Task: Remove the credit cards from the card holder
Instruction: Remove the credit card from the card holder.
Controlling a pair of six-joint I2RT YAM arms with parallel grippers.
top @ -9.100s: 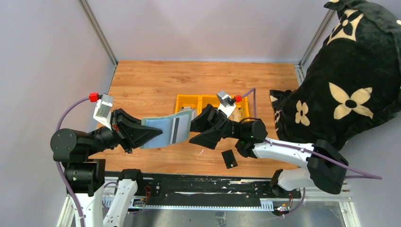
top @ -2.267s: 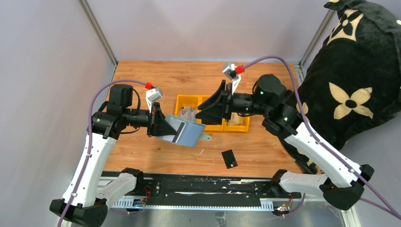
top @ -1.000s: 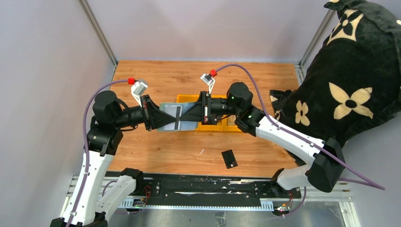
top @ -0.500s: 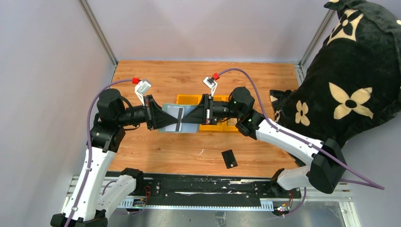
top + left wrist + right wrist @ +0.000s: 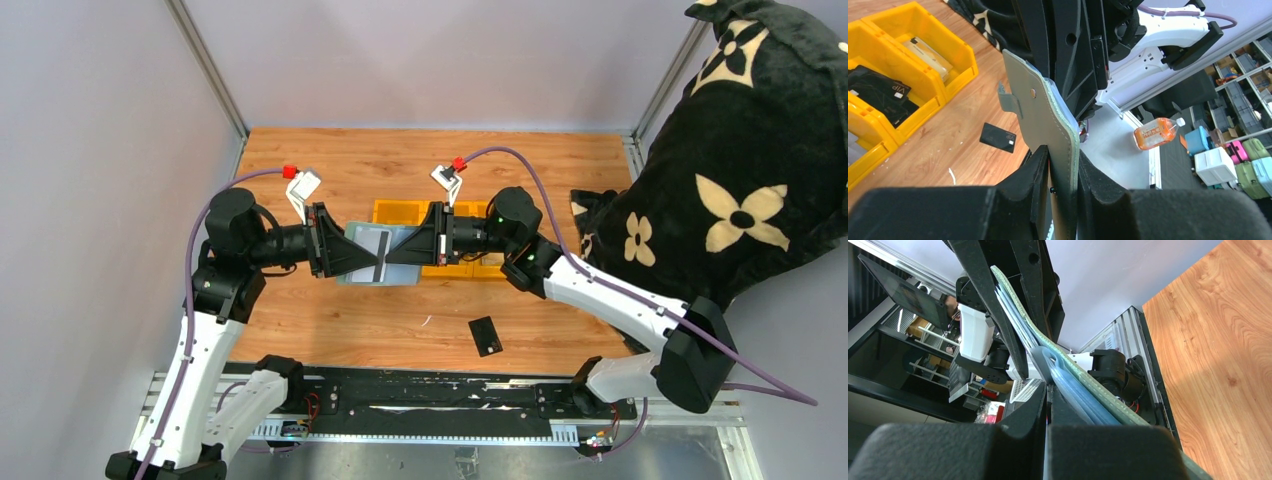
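The pale grey-green card holder (image 5: 360, 233) hangs above the table between both arms. My left gripper (image 5: 372, 258) is shut on its left edge; in the left wrist view both pads press the card holder (image 5: 1043, 115). My right gripper (image 5: 390, 252) comes from the right and is shut on a thin silvery-grey credit card (image 5: 377, 241) with a dark stripe that sticks out of the pockets. In the right wrist view my right gripper (image 5: 1047, 390) pinches that pale thin edge beside the card holder (image 5: 1088, 382). A black credit card (image 5: 485, 335) (image 5: 997, 137) lies flat on the wood.
A row of yellow bins (image 5: 398, 209) stands behind the holder, with a dark lump and small items in them (image 5: 962, 75). A big black plush with cream flowers (image 5: 740, 180) fills the right side. Metal frame posts stand at the back corners.
Both grippers, with the holder between them, have drifted slightly toward the near side. The left jaws have eased a little wider on the holder. The black card on the table stays put.
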